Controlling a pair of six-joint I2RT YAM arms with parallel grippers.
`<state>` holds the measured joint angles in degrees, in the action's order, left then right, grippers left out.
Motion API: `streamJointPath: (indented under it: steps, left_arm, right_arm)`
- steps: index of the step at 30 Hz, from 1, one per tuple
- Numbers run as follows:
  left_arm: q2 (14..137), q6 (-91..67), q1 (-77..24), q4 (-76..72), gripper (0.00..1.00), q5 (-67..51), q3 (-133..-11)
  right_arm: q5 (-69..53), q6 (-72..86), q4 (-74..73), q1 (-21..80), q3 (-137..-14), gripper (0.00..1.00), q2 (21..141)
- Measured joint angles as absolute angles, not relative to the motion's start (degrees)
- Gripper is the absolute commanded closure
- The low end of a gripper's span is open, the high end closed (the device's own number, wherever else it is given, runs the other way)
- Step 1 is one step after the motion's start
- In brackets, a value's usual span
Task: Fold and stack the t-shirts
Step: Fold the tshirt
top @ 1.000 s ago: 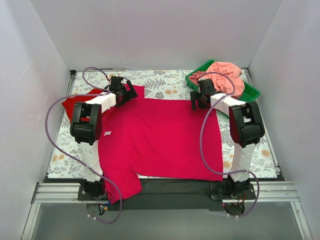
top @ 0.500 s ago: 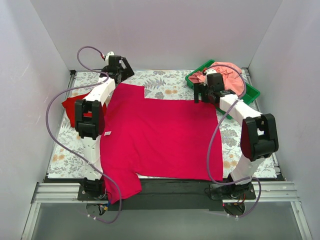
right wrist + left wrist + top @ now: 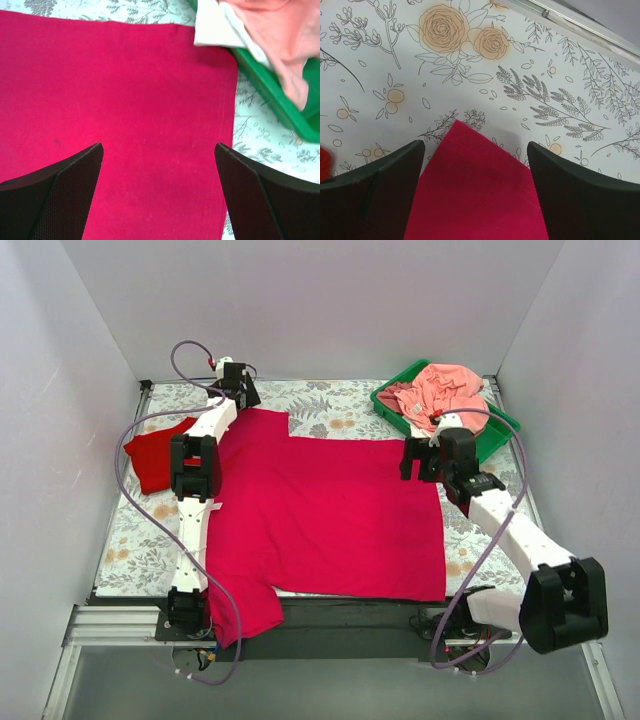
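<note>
Left fingers (image 3: 375, 200): spread, straddling the crimson t-shirt (image 3: 475, 195) corner at 11 o'clock; pinch cloth only.
Right fingers (image 3: 55, 195): spread, empty; shift toward the 1 o'clock corner.

crimson t-shirt (image 3: 320, 510), green tray (image 3: 500, 427), floral cloth (image 3: 330, 405)

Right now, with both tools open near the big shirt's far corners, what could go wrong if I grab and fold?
1. Left tool straddles only the shirt corner; a thin pinch may slip.
2. Right tool is near the tray, whose pink cloth spills over the rim; it may snag.
3. The near sleeve overhangs the table edge and may drag.
</note>
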<state>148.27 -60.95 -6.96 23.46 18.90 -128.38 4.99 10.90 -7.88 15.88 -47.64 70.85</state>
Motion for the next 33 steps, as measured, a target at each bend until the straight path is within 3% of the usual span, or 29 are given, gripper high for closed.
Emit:
streamJointPath:
  steps: [4,5,14,18,20,26,33]
  left_arm:
    - [148.62,-59.16,-6.96,23.38,0.33,19.05,-128.42]
    - [148.62,-58.94,-6.96,23.38,0.4,19.03,-128.4]
    - [148.49,-57.8,-7.05,23.29,0.5,20.43,-127.24]
    - [148.49,-57.54,-7.09,24.18,0.87,21.41,-127.22]
    - [148.35,-57.21,-7.16,23.66,0.99,21.3,-126.72]
    - [145.4,-55.7,-7.33,19.64,1.0,21.65,-120.66]
    - [137.84,-54.15,-7.01,14.68,1.0,23.2,-107.24]
  right_arm:
    - [4.71,12.27,-7.49,15.9,-42.5,0.02,64.95]
    - [4.75,12.53,-7.51,15.9,-41.54,0.02,63.75]
    - [5.74,13.82,-7.42,15.9,-38.79,0.02,57.39]
    - [6.17,14.13,-7.57,15.92,-37.78,0.02,56.4]
    - [6.31,14.39,-7.79,15.92,-37.41,0.02,55.94]
    - [7.27,14.79,-8.03,16.97,-37.67,0.04,57.82]
    - [16.03,19.27,-10.04,24.93,-45.08,0.04,71.35]
